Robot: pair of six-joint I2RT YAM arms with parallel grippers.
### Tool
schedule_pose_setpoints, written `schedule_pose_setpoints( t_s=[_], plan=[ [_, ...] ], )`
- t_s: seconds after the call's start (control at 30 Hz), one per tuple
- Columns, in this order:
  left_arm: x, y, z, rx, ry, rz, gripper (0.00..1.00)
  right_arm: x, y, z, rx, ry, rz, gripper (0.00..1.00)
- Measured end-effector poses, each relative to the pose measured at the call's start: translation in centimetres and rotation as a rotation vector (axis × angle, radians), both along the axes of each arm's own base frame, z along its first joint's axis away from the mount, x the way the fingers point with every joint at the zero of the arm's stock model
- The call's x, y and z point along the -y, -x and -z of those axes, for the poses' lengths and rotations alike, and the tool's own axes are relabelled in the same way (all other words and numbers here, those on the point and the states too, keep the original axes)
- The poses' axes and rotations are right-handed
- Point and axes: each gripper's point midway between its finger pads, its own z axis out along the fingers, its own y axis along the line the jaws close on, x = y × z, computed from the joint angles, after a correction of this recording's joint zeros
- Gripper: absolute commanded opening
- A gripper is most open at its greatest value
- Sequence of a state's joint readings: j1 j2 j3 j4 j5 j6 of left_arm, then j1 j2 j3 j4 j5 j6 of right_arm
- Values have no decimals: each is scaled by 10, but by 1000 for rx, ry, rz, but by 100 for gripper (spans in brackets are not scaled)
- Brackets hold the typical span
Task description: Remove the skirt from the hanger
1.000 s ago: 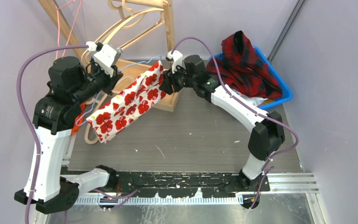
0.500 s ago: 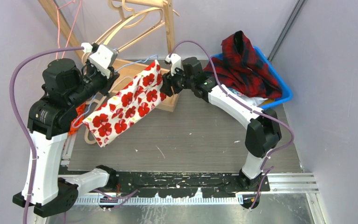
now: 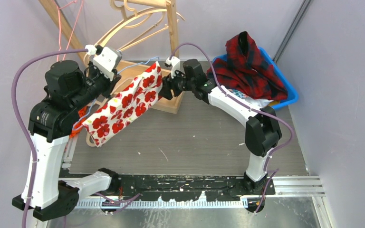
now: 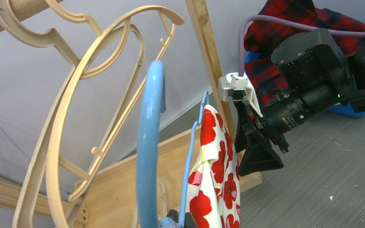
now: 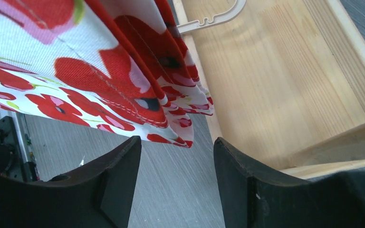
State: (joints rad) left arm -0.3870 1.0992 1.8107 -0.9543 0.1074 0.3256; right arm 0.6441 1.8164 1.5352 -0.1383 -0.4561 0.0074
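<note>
A white skirt with red flowers [image 3: 121, 105] hangs on a thin blue hanger [image 3: 140, 63], held above the table's left side. My left gripper [image 3: 105, 81] is shut on the hanger's wire; in the left wrist view the blue hanger [image 4: 149, 142] and skirt [image 4: 216, 161] rise from my fingertips [image 4: 178, 217]. My right gripper [image 3: 164, 86] is open at the skirt's upper right corner. In the right wrist view the skirt's edge [image 5: 138, 76] hangs just beyond the open fingers [image 5: 119, 171], not between them.
A wooden rack [image 3: 171, 42] with several beige hangers [image 3: 133, 28] stands at the back, its base [image 5: 285, 85] right under my right gripper. A blue bin [image 3: 285, 90] with a red plaid garment [image 3: 249, 59] sits at the back right. Orange hangers [image 3: 78, 118] lie left.
The right gripper has moved down a little. The skirt and hanger stayed nearly in place with the left gripper, and the right gripper is still at the skirt's upper corner.
</note>
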Motion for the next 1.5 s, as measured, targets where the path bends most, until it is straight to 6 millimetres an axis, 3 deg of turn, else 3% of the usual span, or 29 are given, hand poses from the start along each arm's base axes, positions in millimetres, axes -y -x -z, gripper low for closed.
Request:
schedule_pose_setpoints(
  t_s=[0.27,0.37,0.47,0.63,0.8,0.93,1.13,1.23,1.33,1.5],
  plan=[
    [1,1,0,3,-7,-2,0,-16,0,7,-48,-38,-42,60],
    [1,0,0,4,-11,-5,0,-22,5,6,-56,-46,-62,35],
    [0,0,0,6,-15,-9,0,-31,12,-4,-46,-61,-91,3],
    [-1,-1,0,12,-27,-11,0,-36,22,-18,-47,-77,-122,1],
    [-2,-3,2,10,-36,-17,0,-20,31,-33,-50,-44,-86,1],
    [1,-13,11,-11,-52,-22,0,8,41,-77,46,-29,-20,1],
    [15,-45,55,-119,-101,-24,0,57,57,-199,323,-88,92,1],
    [20,-61,85,-180,-124,-28,0,77,65,-245,436,-121,140,1],
    [20,-73,103,-213,-133,-41,0,95,69,-270,504,-122,196,1],
    [19,-90,108,-206,-120,-59,0,123,58,-294,608,-105,347,1]
  ],
)
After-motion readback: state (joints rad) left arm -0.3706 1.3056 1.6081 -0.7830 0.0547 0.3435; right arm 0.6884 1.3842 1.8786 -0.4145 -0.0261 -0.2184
